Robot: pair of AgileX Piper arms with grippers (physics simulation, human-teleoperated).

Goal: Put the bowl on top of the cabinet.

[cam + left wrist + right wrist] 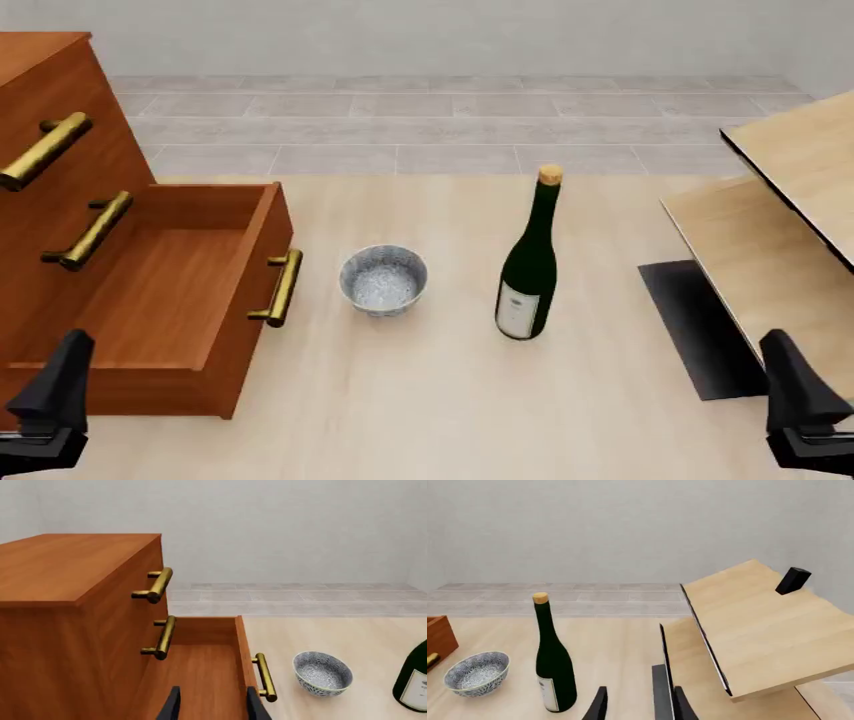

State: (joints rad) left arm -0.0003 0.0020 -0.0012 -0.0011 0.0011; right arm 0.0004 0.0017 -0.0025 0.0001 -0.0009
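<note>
The bowl (383, 280), small with a grey-white speckled pattern, stands upright on the table just right of the cabinet's open lowest drawer (147, 290). The reddish-brown cabinet (40, 90) with brass bar handles fills the left side; its flat top (67, 565) is bare. In the left wrist view the bowl (322, 673) sits past the drawer's handle. My left gripper (51, 400) hangs open at the near left, over the drawer's front corner. Far from the bowl (477, 672), my right gripper (798, 395) is open at the near right. Neither holds anything.
A tall green wine bottle (529, 265) stands upright right of the bowl. Pale light-wood furniture (787, 200) with a dark panel (694, 320) takes up the right side, close to the right gripper. A small black block (792, 580) sits on its slanted top.
</note>
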